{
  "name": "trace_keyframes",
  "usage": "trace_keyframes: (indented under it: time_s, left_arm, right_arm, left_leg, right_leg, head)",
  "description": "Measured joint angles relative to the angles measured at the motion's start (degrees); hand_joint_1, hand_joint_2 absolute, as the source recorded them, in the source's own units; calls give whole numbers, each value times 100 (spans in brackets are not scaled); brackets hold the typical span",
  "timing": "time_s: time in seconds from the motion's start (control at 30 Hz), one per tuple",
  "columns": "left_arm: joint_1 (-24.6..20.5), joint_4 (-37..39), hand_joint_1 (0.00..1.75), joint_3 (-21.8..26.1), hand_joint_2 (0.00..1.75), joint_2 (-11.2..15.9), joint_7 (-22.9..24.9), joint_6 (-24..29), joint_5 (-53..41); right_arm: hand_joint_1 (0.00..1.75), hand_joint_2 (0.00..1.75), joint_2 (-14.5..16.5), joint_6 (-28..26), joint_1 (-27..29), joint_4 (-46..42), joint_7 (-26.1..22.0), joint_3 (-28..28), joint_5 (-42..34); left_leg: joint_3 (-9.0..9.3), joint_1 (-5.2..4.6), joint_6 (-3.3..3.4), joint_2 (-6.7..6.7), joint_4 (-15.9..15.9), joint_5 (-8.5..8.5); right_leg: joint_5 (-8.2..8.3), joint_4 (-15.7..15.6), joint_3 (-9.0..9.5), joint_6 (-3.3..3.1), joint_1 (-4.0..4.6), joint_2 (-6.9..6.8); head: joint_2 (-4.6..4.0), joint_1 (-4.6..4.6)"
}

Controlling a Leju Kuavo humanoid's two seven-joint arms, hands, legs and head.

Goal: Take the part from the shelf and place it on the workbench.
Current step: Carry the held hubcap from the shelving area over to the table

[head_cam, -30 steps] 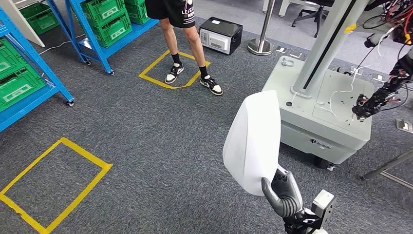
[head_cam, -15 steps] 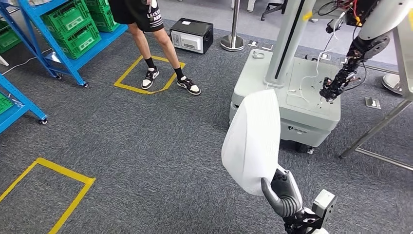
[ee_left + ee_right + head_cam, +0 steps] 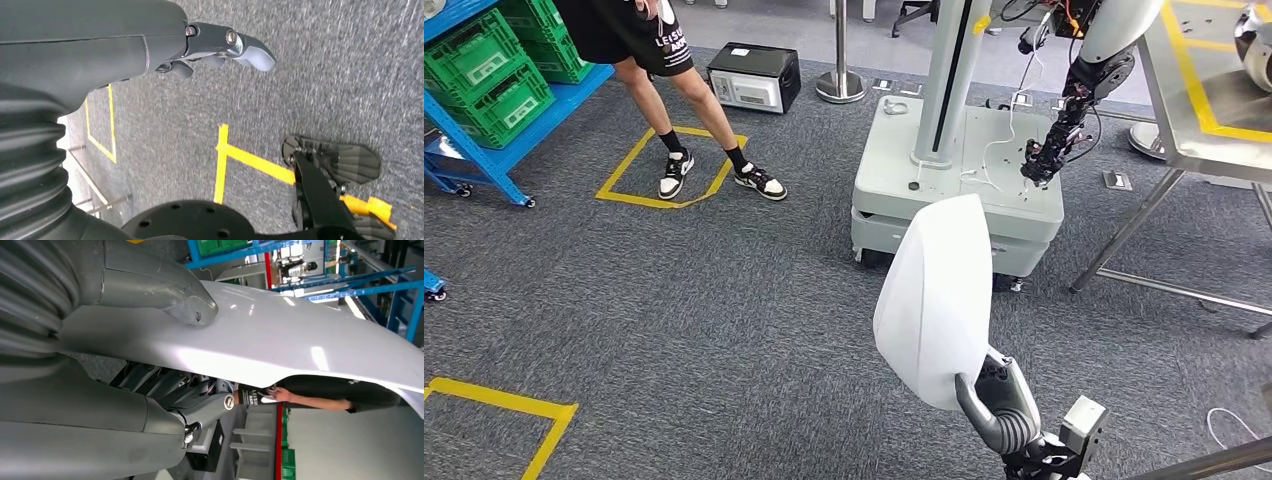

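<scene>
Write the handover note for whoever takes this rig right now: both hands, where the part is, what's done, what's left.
Right hand: grips the white part at its lower end, thumb across its face; the part stands upright in front of the body.
Left hand: holds nothing, fingers loosely curled, hanging over the grey carpet.
Done: the part is off the blue shelf, which stands at the far left.
Left: carry the part to the steel workbench at the upper right and set it down. A grey machine base and a person are ahead.
</scene>
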Motion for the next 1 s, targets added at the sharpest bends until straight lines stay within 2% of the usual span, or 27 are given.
trace_keyframes:
  time_s: [0.03,0.07,0.1,0.13,0.17,0.2,0.23,0.3,0.33,0.37,0.4,0.47,0.5,0.53,0.57,0.63,0.67,0.7,0.73,0.77,0.83,0.87,0.9,0.97,1.0]
  left_arm:
    - [-1,0,0,-4,175,-1,-2,0,-9]
    - [0,1,0,-14,175,-1,-5,0,-20]
    - [4,1,0,-25,175,3,-11,-1,-31]
    - [9,1,0,-37,175,5,-23,-8,-41]
    - [12,1,0,-47,175,5,-37,-21,-48]
    - [11,1,0,-56,175,5,-50,-38,-61]
    - [7,1,0,-67,175,4,-56,-54,-79]
    - [-5,1,0,-89,175,0,-39,-65,-106]
    - [-9,1,0,-95,175,-1,-29,-64,-99]
    - [-15,1,0,-96,175,-2,-24,-63,-86]
    - [-22,1,0,-96,175,-1,-22,-68,-74]
    - [-41,-2,0,-97,175,0,-8,-89,-86]
    - [-47,-4,0,-97,175,6,6,-97,-100]
    - [-51,-5,0,-98,175,10,16,-97,-113]
    - [-51,-7,0,-98,175,15,19,-92,-117]
    - [-44,-4,0,-98,175,20,-3,-84,-115]
    - [-38,-3,0,-98,175,24,-14,-82,-120]
    - [-33,-1,0,-98,175,29,-22,-86,-131]
    - [-30,1,0,-98,175,35,-25,-90,-144]
    - [-31,1,0,-98,175,42,-25,-94,-156]
    - [-35,2,0,-98,175,51,-24,-98,-164]
    - [-36,3,0,-98,175,53,-29,-98,-163]
    - [-38,4,0,-98,175,55,-38,-98,-163]
    - [-42,4,0,-98,175,56,-56,-98,-172]
    - [-44,4,0,-98,175,56,-58,-98,-178]
  right_arm:
    - [175,175,-2,-1,-3,-1,3,-1,-3]
    - [175,175,-3,-1,-10,-2,14,-1,-10]
    - [175,175,-3,-2,-17,-2,32,-1,-21]
    - [175,175,-2,-4,-23,1,58,-1,-31]
    - [175,175,-2,-6,-24,3,84,-1,-41]
    - [175,175,-2,-7,-24,5,105,-1,-45]
    - [175,175,-3,-5,-27,5,117,-1,-48]
    - [175,175,-3,3,-47,5,133,-1,-53]
    - [175,175,-2,9,-64,8,141,-1,-53]
    - [175,175,1,14,-83,15,148,-1,-49]
    - [175,175,2,17,-102,23,148,0,-37]
    - [175,175,5,4,-122,36,128,0,-1]
    - [175,175,10,-5,-126,37,119,0,1]
    - [175,175,19,-20,-130,35,126,-1,-12]
    - [175,175,32,-35,-134,34,144,-1,-33]
    - [175,175,51,-59,-143,34,187,0,-63]
    - [175,175,55,-67,-141,36,196,0,-63]
    - [175,175,55,-75,-137,36,195,0,-61]
    - [175,175,55,-86,-134,37,191,-1,-55]
    - [175,175,55,-97,-131,36,184,-1,-50]
    - [175,175,56,-114,-129,35,174,-1,-45]
    - [175,175,57,-119,-127,34,172,-1,-44]
    - [175,175,59,-123,-123,34,171,-1,-38]
    - [175,175,63,-127,-103,31,167,-1,-10]
    - [175,175,65,-129,-89,26,162,-1,3]
  left_leg:
    - [5,8,38,61,-32,25]
    - [7,11,66,123,-51,39]
    - [4,0,84,180,-55,39]
    - [-1,-9,95,248,-50,34]
    - [-4,-16,100,312,-43,27]
    - [-5,-19,101,374,-34,20]
    - [-3,-19,96,431,-23,9]
    - [5,-27,69,530,11,-25]
    - [0,-39,43,570,33,-48]
    - [-1,-51,13,605,46,-64]
    - [8,-61,-22,637,49,-71]
    - [34,-58,-86,697,33,-73]
    - [32,-50,-118,658,66,-112]
    - [-27,-39,-146,563,207,-215]
    - [-141,-24,-171,438,459,-370]
    - [-495,-6,-201,230,1231,-738]
    - [-645,-2,-209,201,1535,-831]
    - [-715,1,-212,189,1670,-824]
    - [-670,7,-211,180,1563,-698]
    - [-520,17,-207,154,1245,-495]
    - [-148,41,-198,-42,443,-167]
    - [-41,43,-180,-122,196,-100]
    - [-1,35,-153,-176,87,-95]
    - [5,12,-63,-100,76,-76]
    - [14,12,-16,-48,57,-49]
  right_leg:
    - [-99,155,-78,23,9,-111]
    - [-260,441,-214,40,12,-253]
    - [-452,821,-397,62,20,-378]
    - [-618,1217,-587,82,16,-440]
    - [-702,1499,-722,97,11,-467]
    - [-675,1567,-748,105,7,-484]
    - [-549,1391,-649,106,5,-511]
    - [-218,603,-219,81,11,-665]
    - [-108,262,-39,54,20,-752]
    - [-60,62,62,21,34,-811]
    - [-56,-9,88,-17,51,-833]
    - [-19,-31,78,-87,54,-738]
    - [3,-59,83,-126,41,-697]
    - [27,-89,89,-165,25,-654]
    - [47,-113,93,-197,9,-610]
    - [63,-119,70,-225,13,-512]
    - [67,-117,59,-227,16,-456]
    - [72,-113,52,-224,18,-395]
    - [78,-107,49,-218,18,-333]
    - [84,-98,49,-207,15,-272]
    - [90,-64,31,-165,17,-163]
    - [98,-52,13,-129,18,-115]
    - [109,-49,-7,-87,20,-70]
    - [150,-72,-40,1,7,19]
    - [141,-51,-63,28,3,-4]
  head:
    - [0,8]
    - [0,16]
    - [0,23]
    - [0,25]
    - [0,25]
    - [0,25]
    - [0,26]
    - [0,27]
    - [0,25]
    - [0,22]
    - [0,19]
    - [0,18]
    - [0,15]
    - [0,9]
    - [0,1]
    - [0,-9]
    - [0,-10]
    - [0,-10]
    - [0,-11]
    - [0,-11]
    - [0,-11]
    - [0,-11]
    - [0,-10]
    - [0,-9]
    - [0,-9]
